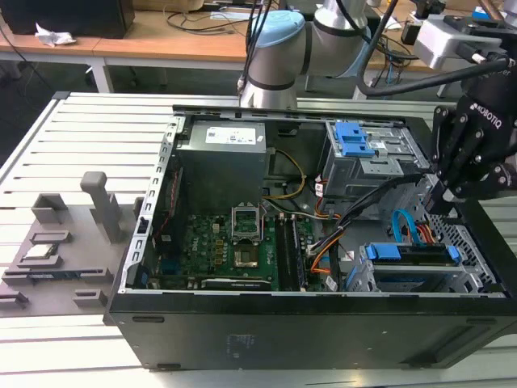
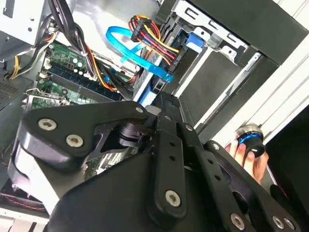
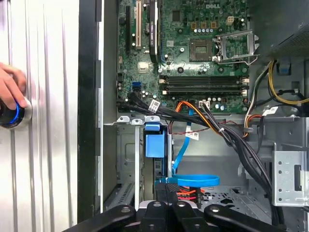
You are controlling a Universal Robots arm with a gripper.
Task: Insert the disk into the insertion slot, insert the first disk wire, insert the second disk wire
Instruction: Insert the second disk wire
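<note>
Black gripper [image 3: 166, 186] linkage fills the near edge of both wrist views, its fingers pressed together just above the disk [image 1: 410, 253]. That blue-framed disk sits in the insertion slot [image 1: 414, 279], with a blue ribbon wire [image 3: 193, 180] and multicoloured power wires [image 2: 152, 36] crowding it.

Slatted grey metal table [image 1: 48, 137], wooden desks [image 1: 161, 36] behind, cables
</note>
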